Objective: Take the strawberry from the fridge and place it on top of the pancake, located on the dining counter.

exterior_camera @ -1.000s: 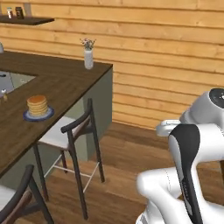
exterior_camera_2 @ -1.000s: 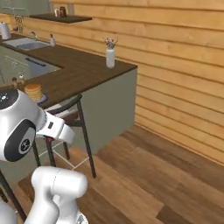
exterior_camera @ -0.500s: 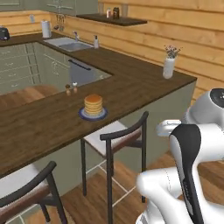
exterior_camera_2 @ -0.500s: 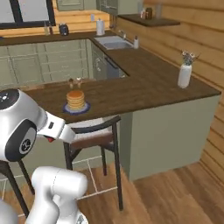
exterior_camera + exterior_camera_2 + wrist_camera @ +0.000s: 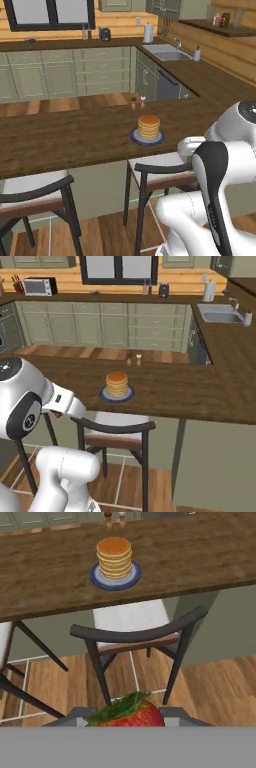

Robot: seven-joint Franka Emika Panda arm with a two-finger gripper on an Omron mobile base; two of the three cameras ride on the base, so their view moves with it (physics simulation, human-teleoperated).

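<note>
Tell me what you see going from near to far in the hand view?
Strawberry held in the tool → chair → dining counter → pancake on its blue plate → two small shakers.

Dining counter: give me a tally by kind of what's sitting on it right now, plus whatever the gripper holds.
Pancake stack: 1
Blue plate under it: 1
Small shakers: 2
Strawberry, between the gripper tips: 1
Total: 5
</note>
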